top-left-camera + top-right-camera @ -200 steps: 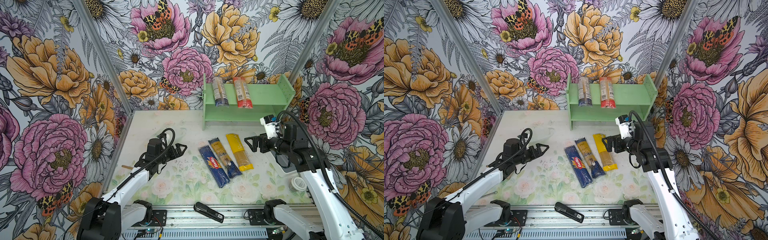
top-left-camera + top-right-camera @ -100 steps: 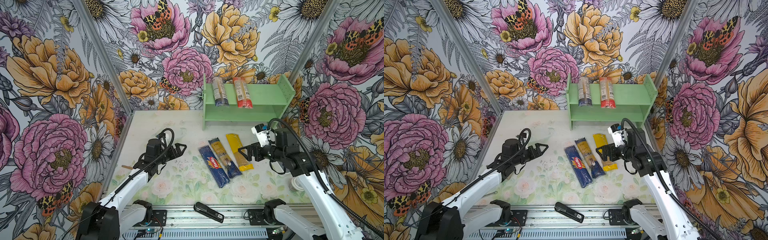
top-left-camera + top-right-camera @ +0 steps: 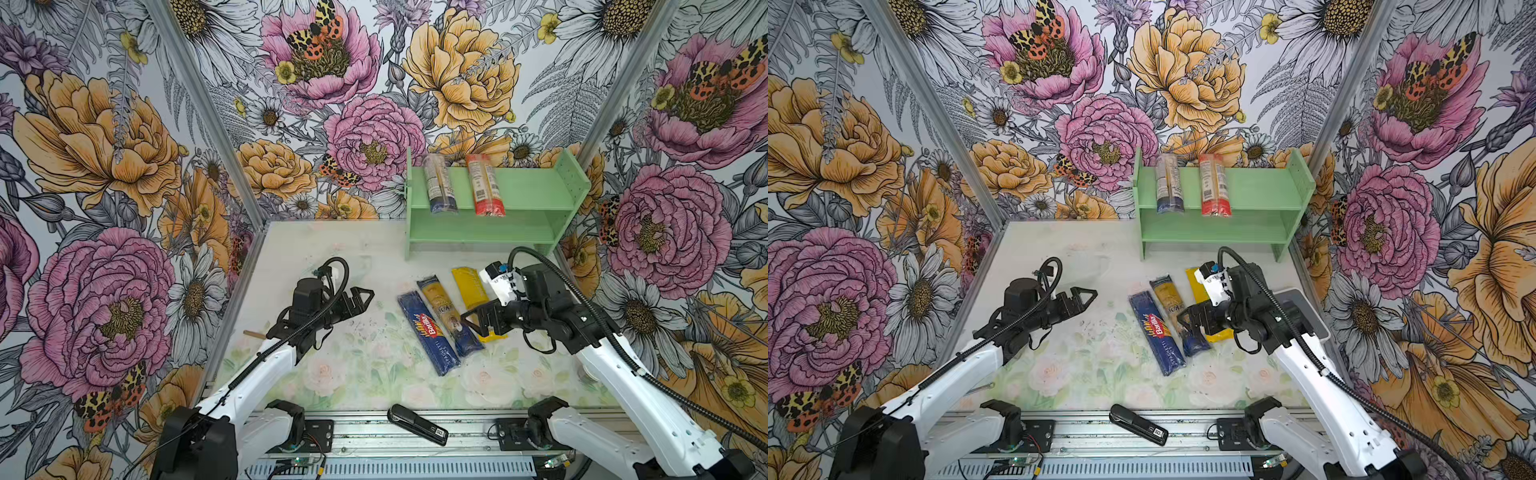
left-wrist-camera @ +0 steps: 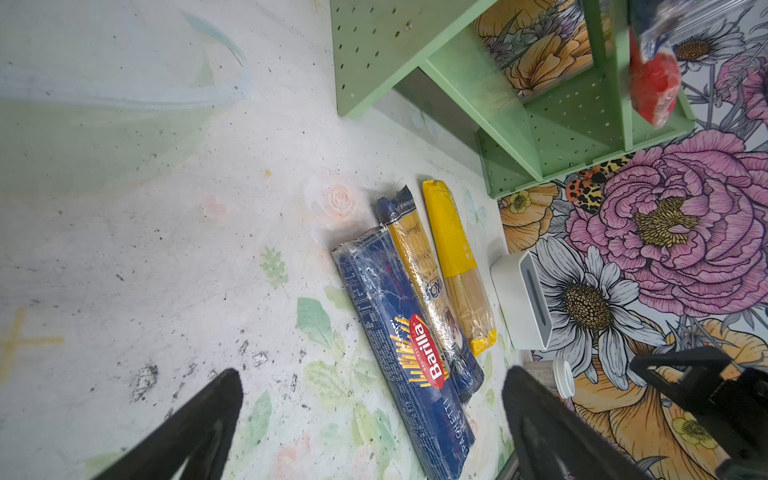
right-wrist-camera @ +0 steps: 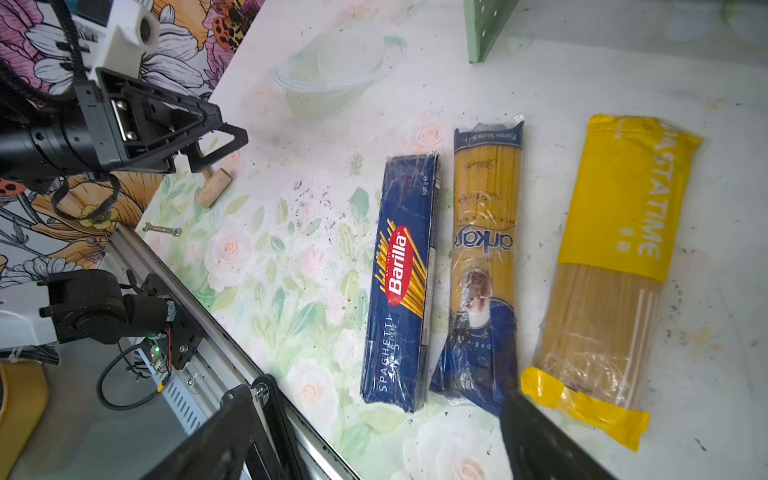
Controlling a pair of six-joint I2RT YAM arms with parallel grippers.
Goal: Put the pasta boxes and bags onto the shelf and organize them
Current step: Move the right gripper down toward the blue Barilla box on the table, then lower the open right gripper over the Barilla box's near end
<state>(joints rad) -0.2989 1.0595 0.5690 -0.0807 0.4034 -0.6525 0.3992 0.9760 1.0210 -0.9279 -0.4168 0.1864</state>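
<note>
— What's laid out on that flowery surface?

— The biggest thing is the green shelf, set in the back right corner. Two spaghetti packs lie on its top tier, side by side but apart: the clear pack with the dark blue end on the left and the red-ended pack to its right.

— And the arms?

— The left claw hangs over the middle-left of the surface, fingers spread, gripping nothing. The right claw is spread wide too, well above the near ends of the loose bags. It pinches nothing that I can see.

— Which packs are loose?

— Three in a row in front of the shelf, all slanted the same way. The dark blue Barilla box is on the left, the blue and gold bag lies just beside it, and the yellow bag is a little apart on the right.

— Any smaller bits?

— A white box sits just beside the yellow bag, by the right wall. A black stapler-like thing lies on the metal rail at the front. A cork and a small wrench lie near the left edge, under the left arm.
</note>
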